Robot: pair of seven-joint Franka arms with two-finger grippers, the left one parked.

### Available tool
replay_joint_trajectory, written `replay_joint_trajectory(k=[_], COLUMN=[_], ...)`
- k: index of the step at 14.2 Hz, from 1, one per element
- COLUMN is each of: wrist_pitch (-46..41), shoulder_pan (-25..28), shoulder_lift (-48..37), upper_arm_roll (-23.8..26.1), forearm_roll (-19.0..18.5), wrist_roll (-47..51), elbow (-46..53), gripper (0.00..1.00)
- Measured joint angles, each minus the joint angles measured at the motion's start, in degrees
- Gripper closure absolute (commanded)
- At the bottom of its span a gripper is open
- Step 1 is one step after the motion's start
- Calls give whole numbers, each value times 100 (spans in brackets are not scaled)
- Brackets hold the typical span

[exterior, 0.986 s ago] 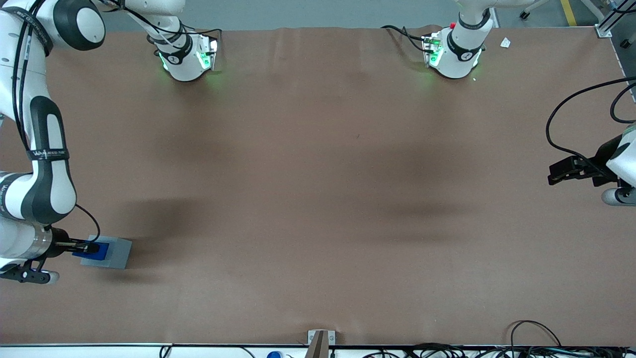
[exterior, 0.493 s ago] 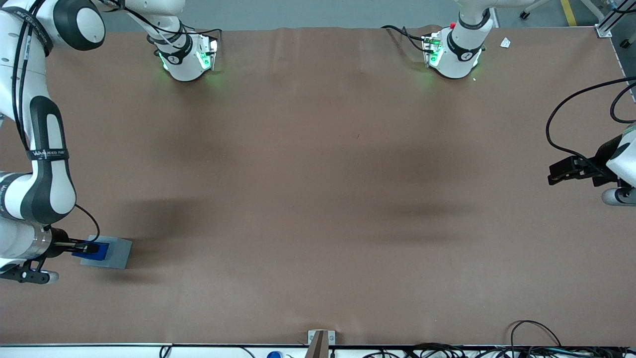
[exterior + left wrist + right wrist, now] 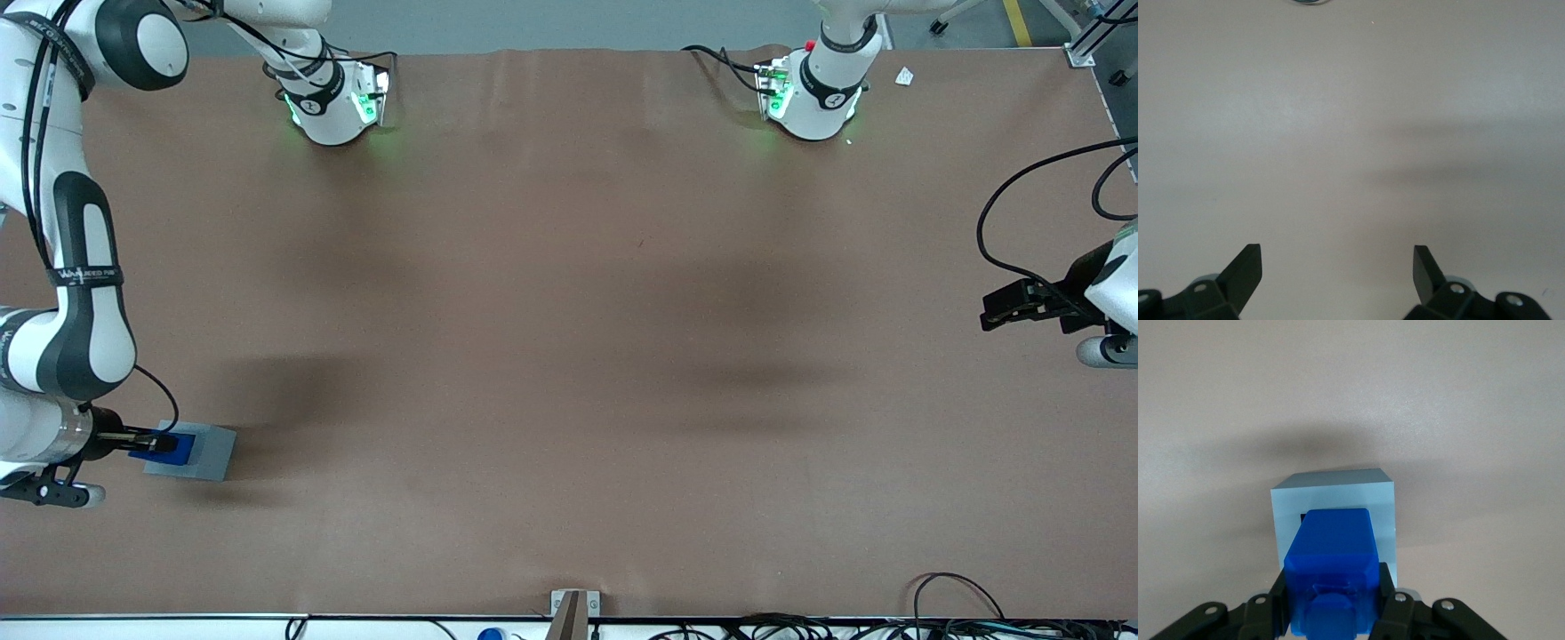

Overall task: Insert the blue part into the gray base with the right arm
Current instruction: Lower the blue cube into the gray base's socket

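Now the gripper, closed on the hard, bright blue part, sides pinched, hovers over the gray base near the worktop's front corner.

The blue part covers most of the gray base's recess — the gripper fingertips lie hidden alongside it.

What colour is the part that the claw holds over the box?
Bright blue part, held by the claw; the right wrist view shows it best.

Even, soft overhead light; broad blurry shadows on the table, no glare
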Motion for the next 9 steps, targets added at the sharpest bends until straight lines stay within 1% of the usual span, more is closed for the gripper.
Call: replay_joint_trajectory(k=[6, 9], wrist_pitch=[-21, -129], shoulder_pan=[0, -1], shoulder_lift=[4, 24], upper_arm_roll=[1, -1], forearm_roll=[19, 131], wrist_roll=[0, 0], elbow=[3, 6], gripper=[100, 100])
